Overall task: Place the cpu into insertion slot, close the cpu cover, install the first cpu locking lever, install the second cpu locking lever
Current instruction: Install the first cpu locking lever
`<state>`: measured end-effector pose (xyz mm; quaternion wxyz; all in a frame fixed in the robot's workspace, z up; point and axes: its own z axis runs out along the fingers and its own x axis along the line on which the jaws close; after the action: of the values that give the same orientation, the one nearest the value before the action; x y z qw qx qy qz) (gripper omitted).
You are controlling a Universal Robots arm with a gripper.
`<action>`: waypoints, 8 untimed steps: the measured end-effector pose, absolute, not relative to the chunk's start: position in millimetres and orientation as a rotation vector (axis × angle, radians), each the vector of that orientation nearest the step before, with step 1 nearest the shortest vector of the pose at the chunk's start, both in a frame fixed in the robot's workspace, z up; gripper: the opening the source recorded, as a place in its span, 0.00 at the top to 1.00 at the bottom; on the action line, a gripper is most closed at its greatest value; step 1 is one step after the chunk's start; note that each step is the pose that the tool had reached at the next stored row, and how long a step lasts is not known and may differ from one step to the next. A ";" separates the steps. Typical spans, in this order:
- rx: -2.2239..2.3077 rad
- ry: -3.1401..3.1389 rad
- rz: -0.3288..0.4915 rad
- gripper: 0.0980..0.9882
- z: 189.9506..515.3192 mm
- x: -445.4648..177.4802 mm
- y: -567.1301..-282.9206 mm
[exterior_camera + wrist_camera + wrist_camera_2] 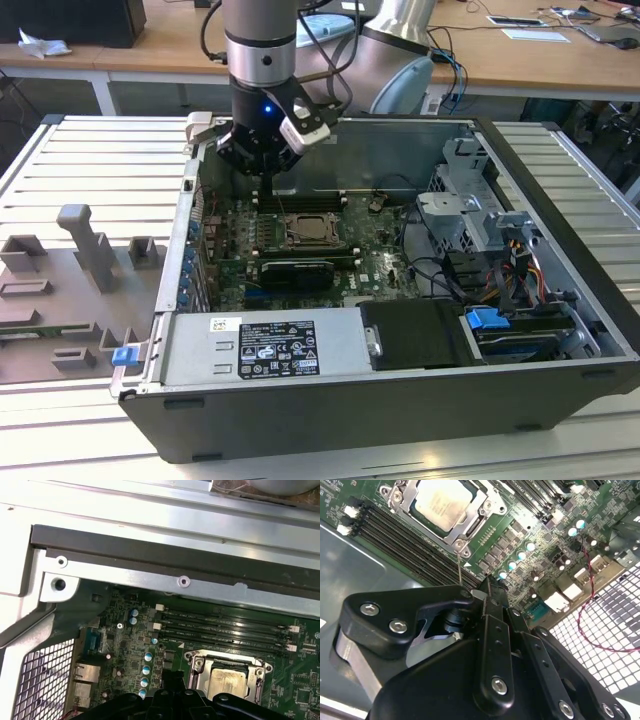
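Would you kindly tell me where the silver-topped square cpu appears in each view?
Exterior view: the silver-topped square cpu sits midway on the green motherboard.
Second wrist view: the cpu lies within a silver metal frame.
First wrist view: the cpu, same frame.
Shared landmark: the long black memory slots alongside it.

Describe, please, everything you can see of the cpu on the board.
The cpu is a small, flat, square chip with a pale metal top that looks slightly mottled. It lies level on the green board, beside the long memory slots. The cpu cover, a silver metal frame, lies around its edges, and the chip's top shows through the frame's window. Nothing else touches it.
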<state>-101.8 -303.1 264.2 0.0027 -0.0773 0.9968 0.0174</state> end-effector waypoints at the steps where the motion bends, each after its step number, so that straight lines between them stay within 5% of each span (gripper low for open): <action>1: -0.242 3.126 0.055 0.99 264.2 -101.8 -302.6; 8: -0.231 3.127 0.054 0.99 264.0 -101.9 -298.3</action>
<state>-101.9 -298.3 264.0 0.0027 -0.0736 0.9971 0.0174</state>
